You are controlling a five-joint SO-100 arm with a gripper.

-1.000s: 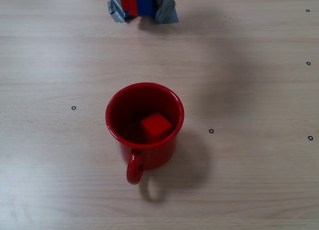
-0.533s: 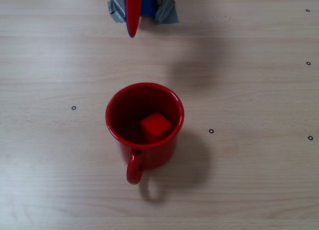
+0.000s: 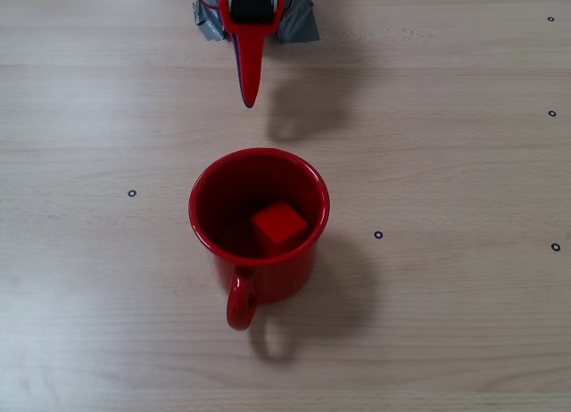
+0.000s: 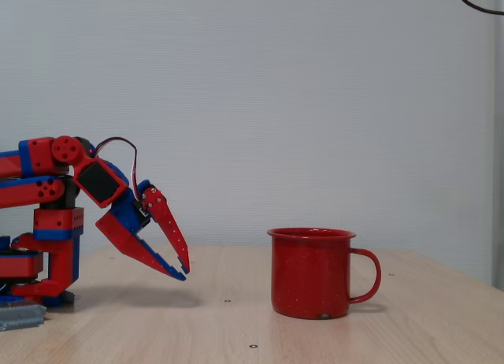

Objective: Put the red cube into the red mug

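- The gripper [image 4: 183,268] hangs empty, its jaws nearly together, pointing down at the table [image 3: 464,323].
- Well ahead of it, the red cube [image 3: 278,226] lies inside the red mug [image 4: 311,273]; delivery looks complete.

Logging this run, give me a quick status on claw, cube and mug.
Claw empty, tips nearly together, off the table, clear of the red mug. Red cube inside the mug. Nothing in the way.

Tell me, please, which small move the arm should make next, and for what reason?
Probably only settle back to rest near its base. The red cube already lies inside the red mug, and the gripper hangs empty, low over the table, well apart from the mug, so nothing seems left to carry.
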